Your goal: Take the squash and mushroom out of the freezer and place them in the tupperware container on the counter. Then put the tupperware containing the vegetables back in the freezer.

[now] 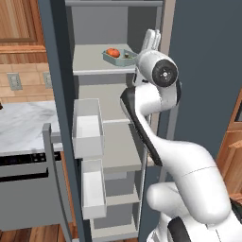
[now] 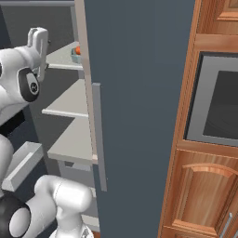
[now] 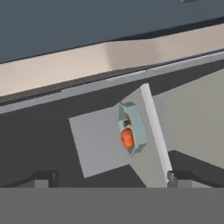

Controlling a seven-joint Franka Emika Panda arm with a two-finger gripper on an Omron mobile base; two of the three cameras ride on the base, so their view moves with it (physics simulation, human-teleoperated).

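Tupperware container (image 1: pixel 119 56), a shallow pale teal translucent tray holding the round orange-red squash (image 1: pixel 113 52), already sits on an upper light grey shelf of the dark freezer (image 1: pixel 56 71), so the spread, empty gripper (image 3: pixel 109 179) need only withdraw.

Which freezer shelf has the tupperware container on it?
The top shelf of the freezer: the tupperware container sits there holding the squash; the lower shelves are bare.
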